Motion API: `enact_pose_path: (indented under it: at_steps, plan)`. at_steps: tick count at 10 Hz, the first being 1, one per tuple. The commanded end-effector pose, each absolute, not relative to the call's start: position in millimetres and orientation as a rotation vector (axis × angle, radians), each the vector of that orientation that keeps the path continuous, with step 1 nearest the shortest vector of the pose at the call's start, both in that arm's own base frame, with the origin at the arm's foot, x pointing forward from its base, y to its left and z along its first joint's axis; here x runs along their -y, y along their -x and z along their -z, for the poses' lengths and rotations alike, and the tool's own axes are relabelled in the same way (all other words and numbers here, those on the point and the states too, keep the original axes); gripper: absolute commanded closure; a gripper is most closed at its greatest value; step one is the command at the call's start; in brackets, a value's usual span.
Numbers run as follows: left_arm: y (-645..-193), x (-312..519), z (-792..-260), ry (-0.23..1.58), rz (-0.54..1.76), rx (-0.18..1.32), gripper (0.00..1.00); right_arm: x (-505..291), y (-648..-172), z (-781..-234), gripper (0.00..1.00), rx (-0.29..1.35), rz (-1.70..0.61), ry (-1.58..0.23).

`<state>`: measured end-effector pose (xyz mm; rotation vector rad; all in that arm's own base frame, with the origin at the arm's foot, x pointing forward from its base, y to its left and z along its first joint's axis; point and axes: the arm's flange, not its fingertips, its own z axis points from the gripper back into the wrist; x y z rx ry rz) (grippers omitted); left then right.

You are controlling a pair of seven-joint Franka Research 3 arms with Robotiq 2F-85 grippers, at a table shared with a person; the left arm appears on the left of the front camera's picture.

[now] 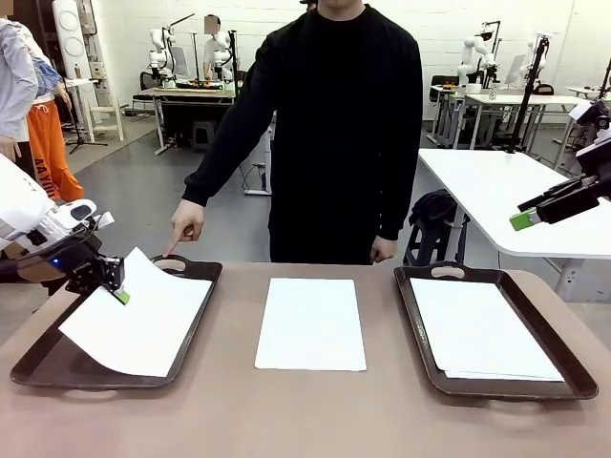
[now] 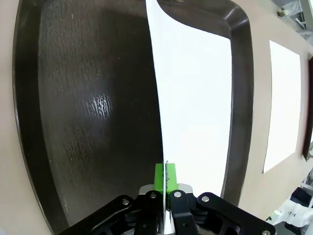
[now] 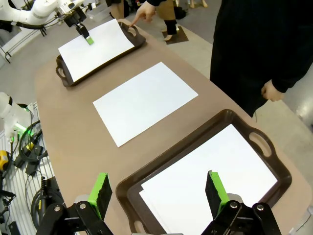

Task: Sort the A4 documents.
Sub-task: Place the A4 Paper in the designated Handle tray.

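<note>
Front view: at nine o'clock the left tool [image 1: 118, 292] pinches a sheet [image 1: 143, 320] by its edge over the left tray [image 1: 38, 367]. It looks limp and feather-light.

Left wrist view: the sheet stands edge-on between the pads [image 2: 159, 176].

Right wrist view: the right tool [image 3: 157, 182] gapes wide above the five o'clock stack [image 3: 215, 161].

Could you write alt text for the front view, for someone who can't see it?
The robot's left gripper pinches the edge of a white sheet over the left tray, where a person's hand points. Another sheet lies mid-table; the right tray holds more paper.
</note>
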<state>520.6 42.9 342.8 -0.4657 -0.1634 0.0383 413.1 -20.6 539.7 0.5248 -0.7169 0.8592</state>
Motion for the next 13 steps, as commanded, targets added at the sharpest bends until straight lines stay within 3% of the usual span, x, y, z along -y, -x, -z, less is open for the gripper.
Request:
enact_pose_path:
  at_steps: [1, 2, 3, 4, 5, 6, 7, 8, 9, 11, 13]
  plan:
    - [-524, -39, -346, 0.460, -0.066, 0.175, 0.83, 19, -414, -537, 0.00, 0.737, -0.856, -0.543]
    - [-525, -38, -347, 0.457, -0.049, 0.174, 0.81, 19, -414, -537, 0.00, 0.737, -0.856, -0.543]
    - [-525, -40, -348, 0.447, -0.047, 0.171, 0.64, 19, -414, -537, 0.00, 0.737, -0.856, -0.543]
    - [-523, -41, -349, 0.439, -0.052, 0.170, 0.62, 19, -414, -537, 0.00, 0.737, -0.856, -0.543]
    - [-521, -42, -350, 0.422, -0.057, 0.181, 0.46, 19, -414, -537, 0.00, 0.737, -0.856, -0.543]
    - [-519, -42, -351, 0.397, -0.059, 0.181, 0.43, 19, -414, -537, 0.00, 0.737, -0.856, -0.543]
    - [-518, -42, -350, 0.406, -0.052, 0.184, 0.27, 19, -414, -537, 0.00, 0.737, -0.856, -0.543]
    - [-517, -41, -348, 0.411, -0.050, 0.182, 0.24, 19, -414, -537, 0.00, 0.737, -0.856, -0.543]
    - [-516, -41, -348, 0.410, -0.050, 0.183, 0.08, 19, -414, -537, 0.00, 0.737, -0.856, -0.543]
    - [-515, -40, -350, 0.405, -0.051, 0.190, 0.00, 19, -414, -537, 0.00, 0.737, -0.856, -0.543]
    - [-514, -42, -350, 0.411, -0.095, 0.214, 0.00, 19, -414, -537, 0.00, 0.737, -0.856, -0.543]
